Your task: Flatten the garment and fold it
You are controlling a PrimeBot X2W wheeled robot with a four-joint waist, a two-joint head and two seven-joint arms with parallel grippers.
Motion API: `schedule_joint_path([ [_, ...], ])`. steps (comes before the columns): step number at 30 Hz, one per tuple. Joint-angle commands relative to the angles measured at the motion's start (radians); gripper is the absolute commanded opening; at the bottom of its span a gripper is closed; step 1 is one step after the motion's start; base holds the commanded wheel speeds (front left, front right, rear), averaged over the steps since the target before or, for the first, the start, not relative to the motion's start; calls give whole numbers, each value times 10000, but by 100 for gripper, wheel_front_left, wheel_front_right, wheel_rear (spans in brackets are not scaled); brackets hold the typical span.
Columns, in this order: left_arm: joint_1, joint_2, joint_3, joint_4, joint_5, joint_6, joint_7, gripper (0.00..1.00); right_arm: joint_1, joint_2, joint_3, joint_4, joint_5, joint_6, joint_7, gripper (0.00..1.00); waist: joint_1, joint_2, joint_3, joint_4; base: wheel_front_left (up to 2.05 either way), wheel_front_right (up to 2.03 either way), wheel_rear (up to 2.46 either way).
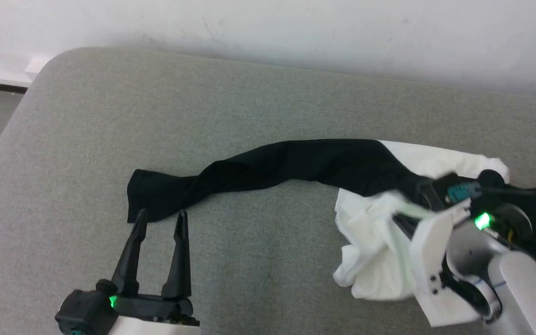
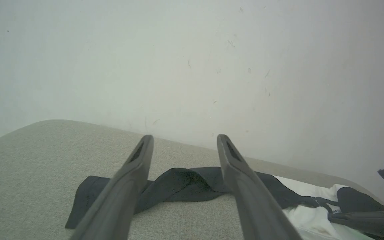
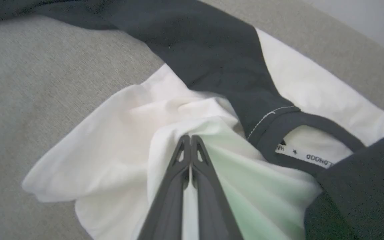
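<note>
White garment fold between right gripper's closed jaws

- soft, even light; shadows faint.
- green glow tints the garment beside my right gripper.
- my left fingers blur close up.
- head view smears at its right side.

Jaws of the left arm stand wide apart, fingers pointing forward; jaws of the right arm, reaching leftward, pinch the garment.
</note>
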Motion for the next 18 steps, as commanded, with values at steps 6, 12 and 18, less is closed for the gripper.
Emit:
schedule_joint_path([
  [6,-229,-11,-28,95,20,-67,-49,100,-1041,316,1381,-1772,1100,-6,-70,0,-1,0,-230,-133,0,0,0],
  [12,-195,-11,5,44,-53,-82,-49,100,-33,16,3312,-2894,2895,-6,1485,0,-1,0,-94,35,0,0,0],
  [18,-135,-11,49,48,-133,-64,-49,100,877,-1003,3212,-3238,3208,-6,1957,82,-1,0,25,134,0,0,0],
])
